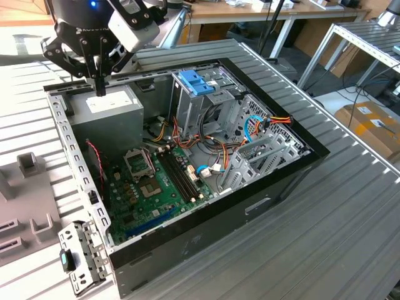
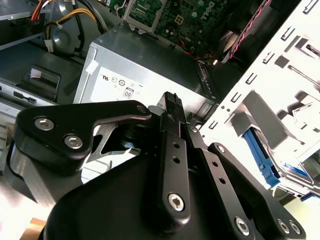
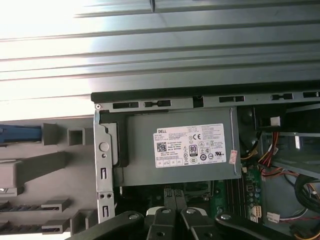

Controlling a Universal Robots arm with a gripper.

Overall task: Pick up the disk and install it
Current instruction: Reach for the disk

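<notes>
Gripper (image 3: 172,192) closed on nothing over grey box (image 3: 180,145), w/ disk (image 3: 20,134) well apart, beyond case wall (image 3: 102,165) on fixture (image 3: 50,165).

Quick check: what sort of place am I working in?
Probably a workshop or lab for computer assembly: an open computer case lies on a ribbed metal table, with workbenches and a cardboard box nearby.

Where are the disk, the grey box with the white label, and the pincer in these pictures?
the disk (image 2: 260,152): second wrist view, on its blue rail.
the grey box (image 3: 182,146): first wrist view, on its white label.
the pincer (image 1: 100,91): exterior view, between its fingertips.
</notes>
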